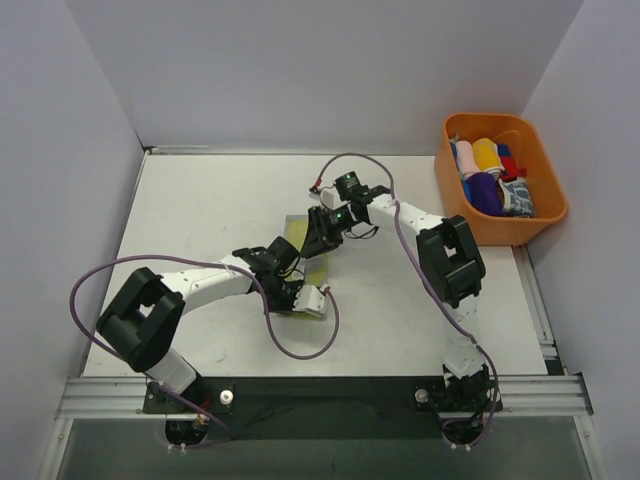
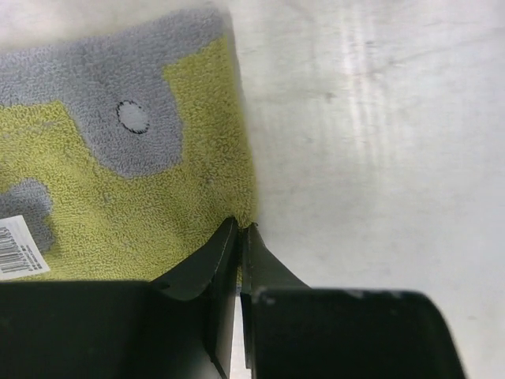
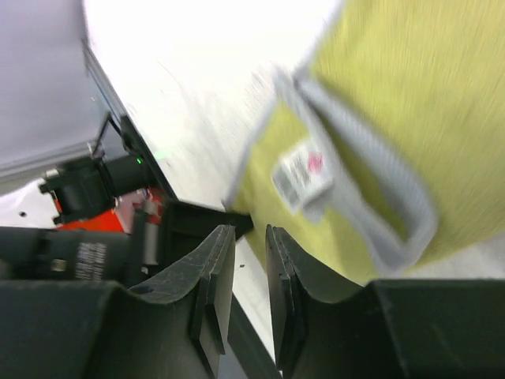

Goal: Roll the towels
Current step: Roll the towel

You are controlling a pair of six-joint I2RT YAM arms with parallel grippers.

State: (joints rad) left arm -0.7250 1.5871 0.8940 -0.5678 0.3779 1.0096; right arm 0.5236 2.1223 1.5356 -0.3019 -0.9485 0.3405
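Left hand (image 2: 241, 229) was pinched shut on an edge of the yellow-green towel (image 2: 118, 205), which lay on the table (image 2: 379, 142). Right hand (image 3: 248, 233) sat over its middle, fingers a little apart; I could not tell if it gripped.

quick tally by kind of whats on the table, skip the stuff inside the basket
towel, yellow-green and grey: 1
orange basket: 1
robot arms: 2, the left arm and the right arm
total: 4
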